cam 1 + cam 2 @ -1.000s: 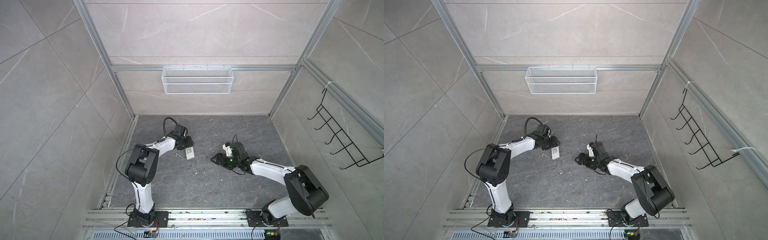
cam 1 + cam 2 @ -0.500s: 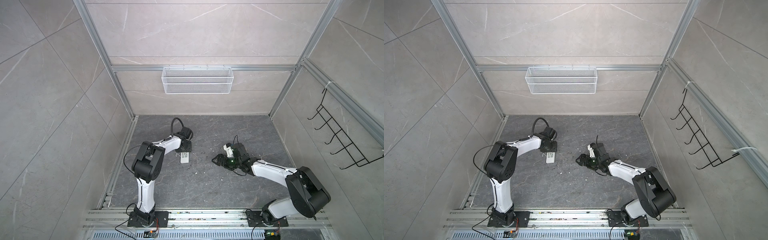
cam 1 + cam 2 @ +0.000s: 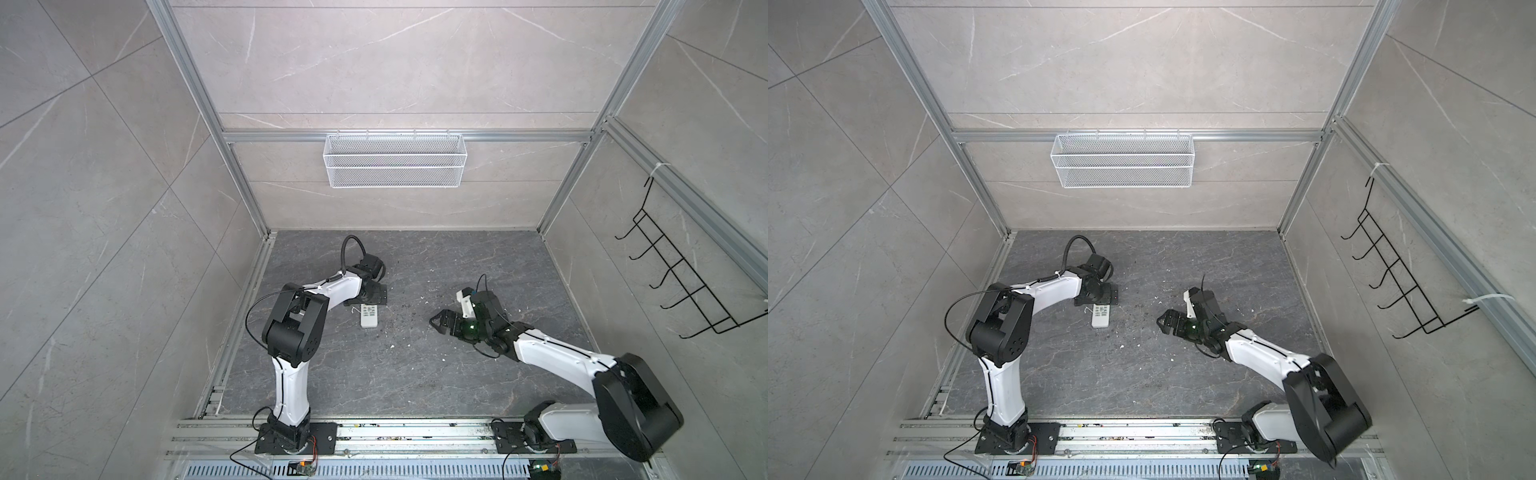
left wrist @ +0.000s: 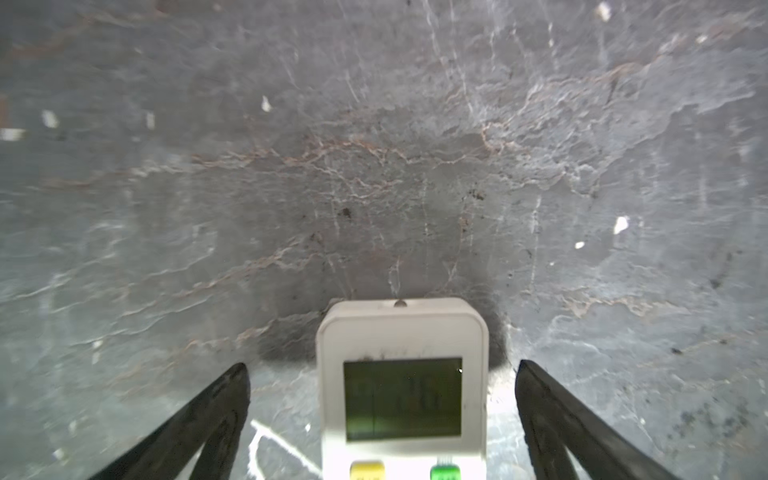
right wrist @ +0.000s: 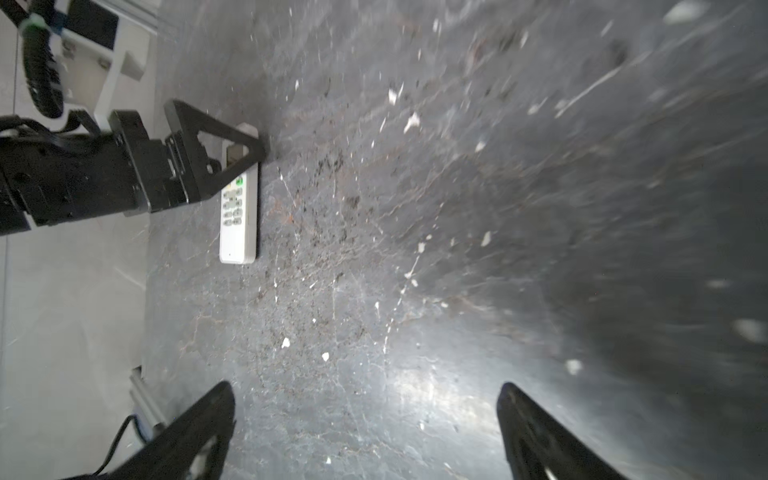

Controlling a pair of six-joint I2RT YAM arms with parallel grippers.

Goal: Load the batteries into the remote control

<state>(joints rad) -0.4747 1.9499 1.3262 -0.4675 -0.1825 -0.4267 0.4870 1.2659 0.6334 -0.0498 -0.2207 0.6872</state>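
The white remote control (image 3: 369, 316) (image 3: 1101, 316) lies flat on the dark floor with its buttons up. In the left wrist view its greenish display (image 4: 402, 399) sits between the spread fingers. My left gripper (image 3: 376, 296) (image 4: 382, 365) stands open around the remote's display end, with a gap on both sides. In the right wrist view one left finger (image 5: 208, 133) crosses in front of the remote (image 5: 239, 216). My right gripper (image 3: 441, 326) (image 3: 1166, 322) (image 5: 365, 386) hovers open and empty over bare floor to the right. The batteries are out of view.
White specks (image 3: 392, 347) and dark crumbs (image 5: 328, 166) litter the floor between the arms. A thin white strip (image 4: 270, 436) lies beside the remote. A wire basket (image 3: 395, 166) hangs on the back wall, and a black hook rack (image 3: 685, 286) on the right wall.
The left gripper carried the remote slightly toward the front left, then opened, and the remote now rests on the floor. The right gripper opened wider and barely shifted.
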